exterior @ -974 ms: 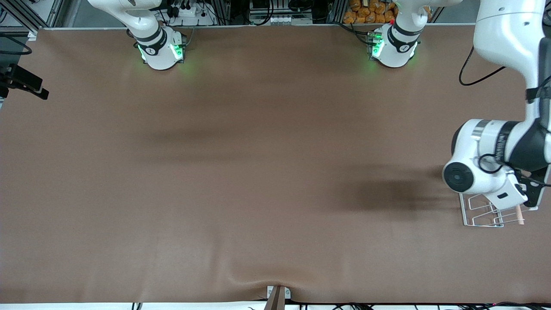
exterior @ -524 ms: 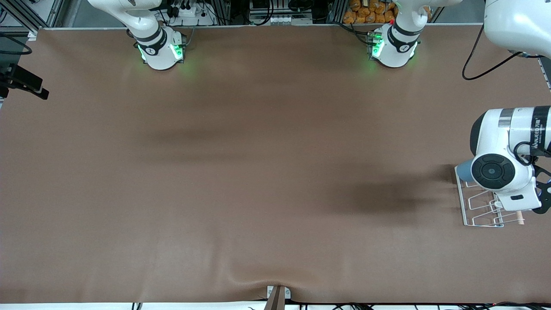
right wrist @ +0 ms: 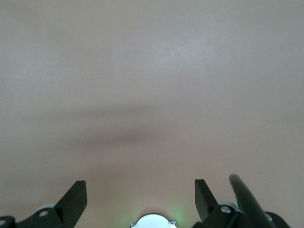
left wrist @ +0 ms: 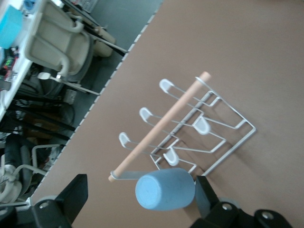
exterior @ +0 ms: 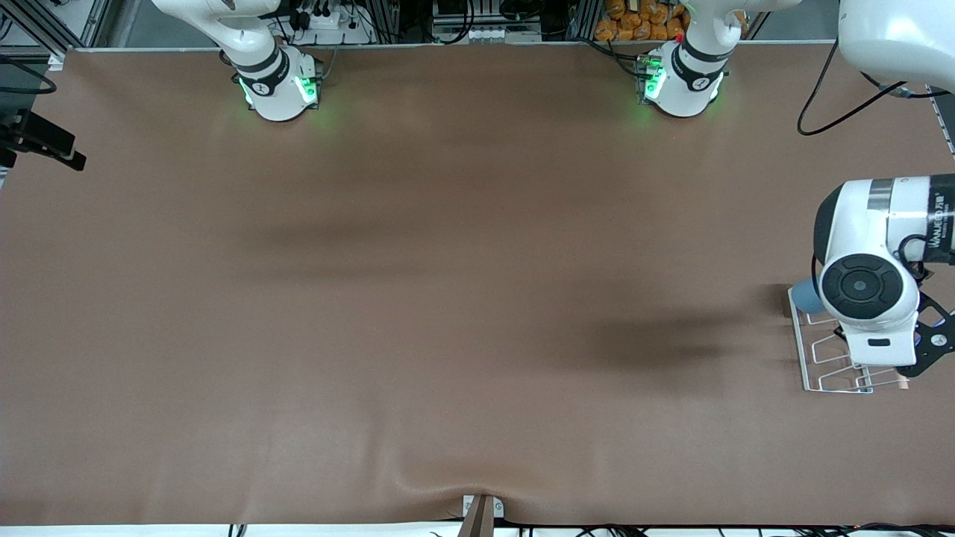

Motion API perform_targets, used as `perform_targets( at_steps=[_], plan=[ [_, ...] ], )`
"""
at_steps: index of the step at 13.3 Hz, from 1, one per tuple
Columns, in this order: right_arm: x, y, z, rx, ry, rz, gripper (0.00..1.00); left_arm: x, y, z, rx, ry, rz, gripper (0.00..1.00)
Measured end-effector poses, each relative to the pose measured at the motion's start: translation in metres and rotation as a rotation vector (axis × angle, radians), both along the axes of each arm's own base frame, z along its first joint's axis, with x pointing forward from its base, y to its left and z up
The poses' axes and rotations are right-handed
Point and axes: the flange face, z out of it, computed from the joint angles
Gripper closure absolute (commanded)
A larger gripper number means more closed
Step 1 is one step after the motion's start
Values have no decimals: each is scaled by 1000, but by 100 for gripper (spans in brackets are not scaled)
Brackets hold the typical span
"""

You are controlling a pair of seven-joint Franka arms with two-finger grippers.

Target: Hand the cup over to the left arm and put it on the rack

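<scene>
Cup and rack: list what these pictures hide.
Front view: the left arm's wrist covers most of the cup and part of the rack.
Left wrist view: the cup hides how it rests on the rack.
Front view: right tool cut off by the left edge.

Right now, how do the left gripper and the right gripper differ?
The left gripper hangs over the white wire rack, where the light-blue cup sits beyond its open jaws. The right gripper is over the bare brown table, waiting. Both have open jaws.
</scene>
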Motion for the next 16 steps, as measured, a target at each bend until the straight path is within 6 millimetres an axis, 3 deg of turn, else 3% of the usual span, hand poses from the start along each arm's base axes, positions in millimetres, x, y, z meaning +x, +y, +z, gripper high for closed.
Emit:
perform_targets(
  at_steps=[6, 9, 11, 13, 16],
  plan=[
    [-2, 0, -1, 1, 14, 0, 0, 9, -7, 10, -179, 34, -162, 0],
    [-2, 0, -1, 1, 15, 0, 0, 7, -19, 32, -258, 18, -222, 0],
    [-2, 0, -1, 1, 15, 0, 0, 2, -40, 48, -304, 31, -299, 0],
    [-2, 0, -1, 1, 15, 0, 0, -4, -56, 60, -461, 23, -316, 0],
    [-2, 0, -1, 1, 15, 0, 0, -11, -56, 82, -649, 2, -344, 0]
  ],
)
